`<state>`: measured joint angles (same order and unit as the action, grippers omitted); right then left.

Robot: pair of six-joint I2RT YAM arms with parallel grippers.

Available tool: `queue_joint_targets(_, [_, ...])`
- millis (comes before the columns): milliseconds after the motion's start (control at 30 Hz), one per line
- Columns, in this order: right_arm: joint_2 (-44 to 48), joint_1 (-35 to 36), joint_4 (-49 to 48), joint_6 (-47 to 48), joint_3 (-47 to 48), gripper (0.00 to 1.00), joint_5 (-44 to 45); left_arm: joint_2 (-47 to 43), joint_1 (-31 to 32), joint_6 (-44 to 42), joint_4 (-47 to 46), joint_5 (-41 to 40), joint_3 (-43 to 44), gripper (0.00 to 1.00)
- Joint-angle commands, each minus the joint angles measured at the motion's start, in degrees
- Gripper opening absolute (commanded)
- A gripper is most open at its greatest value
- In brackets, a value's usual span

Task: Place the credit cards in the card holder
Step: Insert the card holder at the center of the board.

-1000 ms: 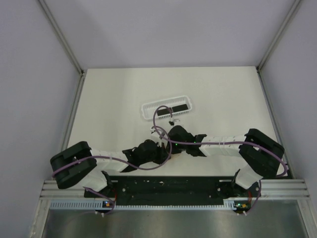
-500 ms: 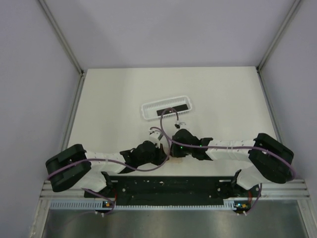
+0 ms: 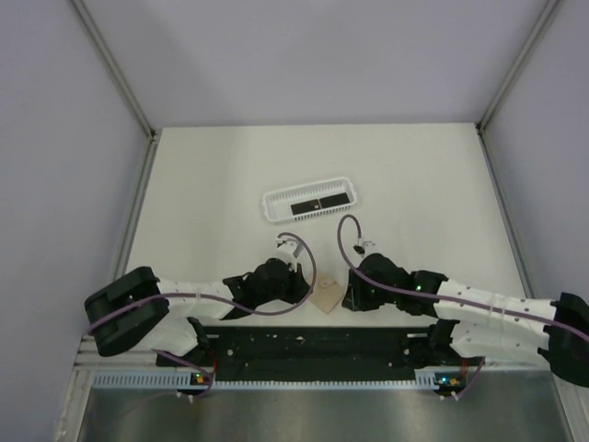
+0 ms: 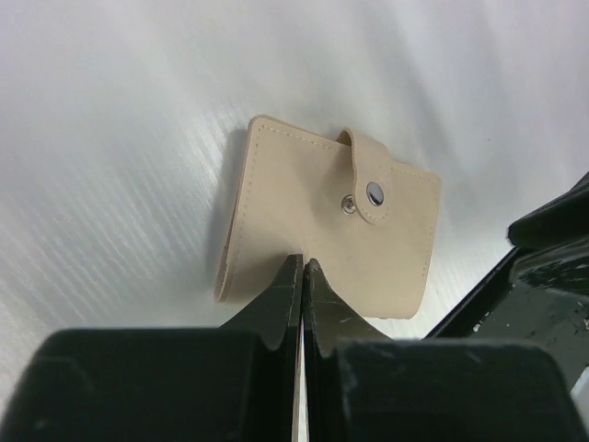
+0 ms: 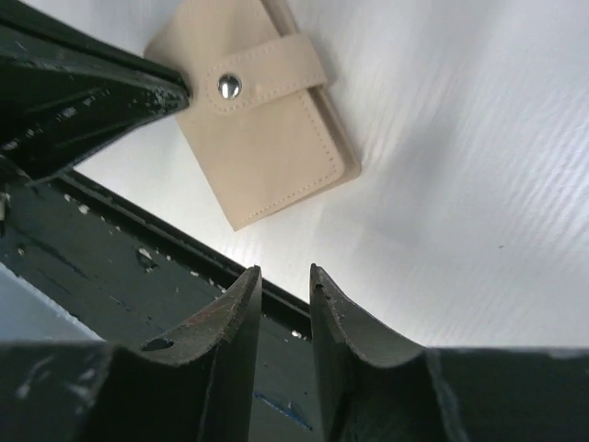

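Left wrist view gives me the left gripper with its jaws pressed together, the tips resting on the near edge of the card holder. I cannot tell whether they nip a flap of it. The holder lies on the white table, its strap unsnapped. On my right wrist feed, the right gripper stands narrowly parted with nothing between the fingers, just beside the holder and not touching it. From above, the holder sits between the two grippers near the arm bases. Well apart, farther out, the credit cards lie inside a white basket.
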<state>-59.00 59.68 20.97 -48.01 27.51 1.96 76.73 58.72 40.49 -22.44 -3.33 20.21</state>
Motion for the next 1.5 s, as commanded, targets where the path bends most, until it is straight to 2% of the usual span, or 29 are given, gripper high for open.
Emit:
queue_joint_targets(0, [4.43,-3.95,3.37,3.35,2.11,0.28,5.60,-2.10,-0.71,-2.52,5.29,-3.26,1.85,0.00])
queue_joint_targets(200, [-3.65,-6.42,2.59,7.83,7.73,0.25,9.64,-5.10,-0.71,-3.40,7.67,-2.99,4.05,0.00])
queue_joint_targets(400, [-6.47,-8.70,-3.74,11.79,9.49,0.22,7.28,-6.33,-0.62,-2.79,7.59,-0.36,3.96,0.00])
queue_joint_targets(700, [-7.44,-11.69,-12.26,17.77,7.48,0.22,-8.88,-2.29,0.17,-1.38,2.93,1.57,3.00,0.00])
queue_joint_targets(833, [-8.76,-11.95,-14.20,18.65,7.12,0.22,-12.06,0.26,0.43,-1.03,1.52,1.93,3.08,0.00])
queue_joint_targets(1467, [-13.95,-12.75,-18.68,19.44,7.03,0.22,-12.59,0.88,0.61,-0.68,1.25,0.78,2.03,0.00])
